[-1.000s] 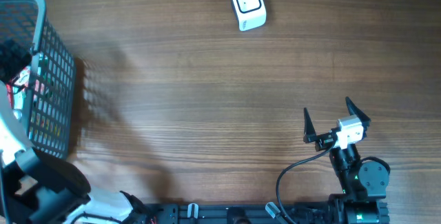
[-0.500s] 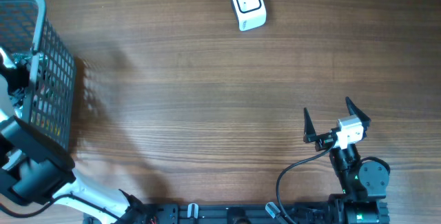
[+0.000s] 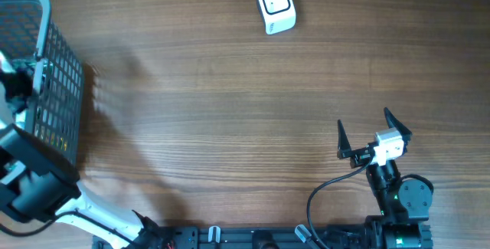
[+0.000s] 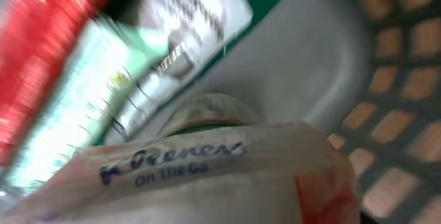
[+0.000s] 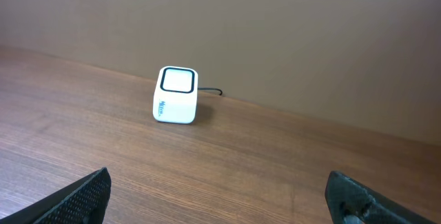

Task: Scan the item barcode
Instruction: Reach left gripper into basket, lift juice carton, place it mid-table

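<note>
In the left wrist view, a white pouch point(image 4: 207, 176) with blue lettering fills the bottom, pressed close to the camera. Behind it lie a pale green packet point(image 4: 89, 93), a red packet point(image 4: 34, 38) and a white and green packet point(image 4: 196, 17), all inside the basket point(image 3: 57, 73). My left arm point(image 3: 27, 184) reaches down into that basket, its fingers hidden in both views. The white barcode scanner point(image 3: 275, 5) stands at the far middle of the table, also seen from the right wrist as scanner point(image 5: 176, 95). My right gripper point(image 3: 364, 120) rests open near the front right, nothing between its fingers point(image 5: 83, 196).
The basket's dark mesh wall point(image 4: 393, 114) rises at the right of the left wrist view. A cable point(image 5: 210, 91) runs from the back of the scanner. Bare wooden table point(image 3: 230, 111) lies between basket, scanner and right arm.
My left arm has shifted over the basket and sunk lower into it, now covering the packets that showed from above. The right arm has not moved.
</note>
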Robot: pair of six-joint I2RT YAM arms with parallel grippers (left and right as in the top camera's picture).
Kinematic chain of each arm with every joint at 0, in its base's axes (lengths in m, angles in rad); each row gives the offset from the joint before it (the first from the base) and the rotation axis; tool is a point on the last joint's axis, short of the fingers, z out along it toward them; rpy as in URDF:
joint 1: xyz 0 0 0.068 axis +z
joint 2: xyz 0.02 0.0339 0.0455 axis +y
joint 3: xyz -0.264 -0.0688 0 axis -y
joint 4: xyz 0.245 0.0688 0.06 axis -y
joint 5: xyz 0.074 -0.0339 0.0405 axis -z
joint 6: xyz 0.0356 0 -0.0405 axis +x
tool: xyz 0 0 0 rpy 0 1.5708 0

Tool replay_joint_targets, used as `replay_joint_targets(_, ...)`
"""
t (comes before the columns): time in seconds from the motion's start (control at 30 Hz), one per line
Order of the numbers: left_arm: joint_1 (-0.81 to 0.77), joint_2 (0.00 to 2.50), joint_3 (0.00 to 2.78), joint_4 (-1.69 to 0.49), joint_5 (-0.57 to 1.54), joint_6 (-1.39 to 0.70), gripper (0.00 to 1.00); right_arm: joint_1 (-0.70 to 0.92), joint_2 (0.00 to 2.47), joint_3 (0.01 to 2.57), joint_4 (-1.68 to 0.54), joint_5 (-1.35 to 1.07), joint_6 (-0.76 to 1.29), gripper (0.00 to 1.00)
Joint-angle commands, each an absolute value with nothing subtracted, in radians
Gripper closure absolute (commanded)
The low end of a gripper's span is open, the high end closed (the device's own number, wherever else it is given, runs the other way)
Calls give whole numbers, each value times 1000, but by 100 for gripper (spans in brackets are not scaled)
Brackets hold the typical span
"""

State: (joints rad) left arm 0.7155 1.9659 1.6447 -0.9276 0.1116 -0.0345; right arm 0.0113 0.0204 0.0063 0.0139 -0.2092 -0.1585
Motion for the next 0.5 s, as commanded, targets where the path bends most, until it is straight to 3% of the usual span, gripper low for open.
replay_joint_targets(0.0,727,1798,1801,-921,130,-42,54,9,18,5,17,-214,-157,0)
replay_joint_targets(0.27,725,1545,1869,-896,233,-157,61,9,18,5,17,-214,-157,0)
replay_joint_targets(0.47,646,1395,1869,-1014,307,-226,62,9,18,5,17,-214,-157,0)
